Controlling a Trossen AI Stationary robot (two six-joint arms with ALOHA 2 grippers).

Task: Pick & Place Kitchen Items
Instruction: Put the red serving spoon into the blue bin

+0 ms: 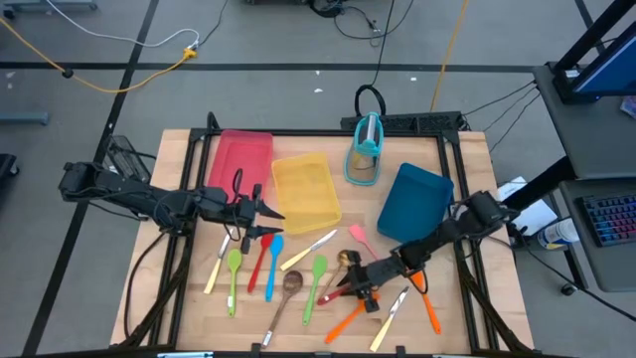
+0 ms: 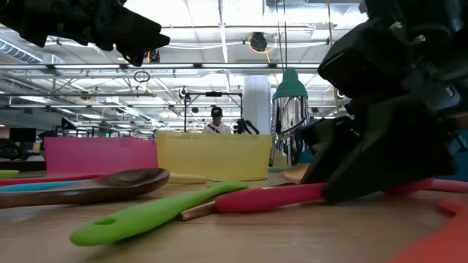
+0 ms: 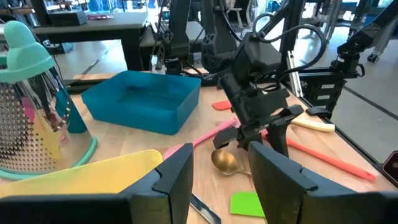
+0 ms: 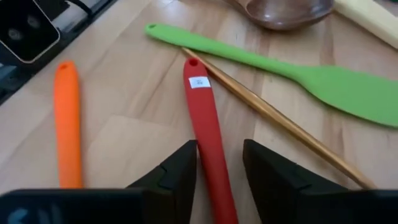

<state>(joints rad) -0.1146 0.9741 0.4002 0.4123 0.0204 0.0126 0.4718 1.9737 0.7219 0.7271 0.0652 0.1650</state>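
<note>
Lying: red utensil (image 4: 208,134) handle between right gripper (image 4: 221,165) fingers
Right gripper: parted, straddling handle, grip not closed
Left gripper (image 1: 260,221): parted, empty

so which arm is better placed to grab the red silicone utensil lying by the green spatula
Right. The right gripper is down at the table with its open fingers on either side of the red silicone utensil's handle. The left gripper hovers near the yellow tray, farther off.

My right pincer (image 4: 219,163) straddles a red utensil (image 4: 208,134) lying flat, an orange one (image 4: 67,121) and a green spatula (image 4: 298,68) beside it
</note>
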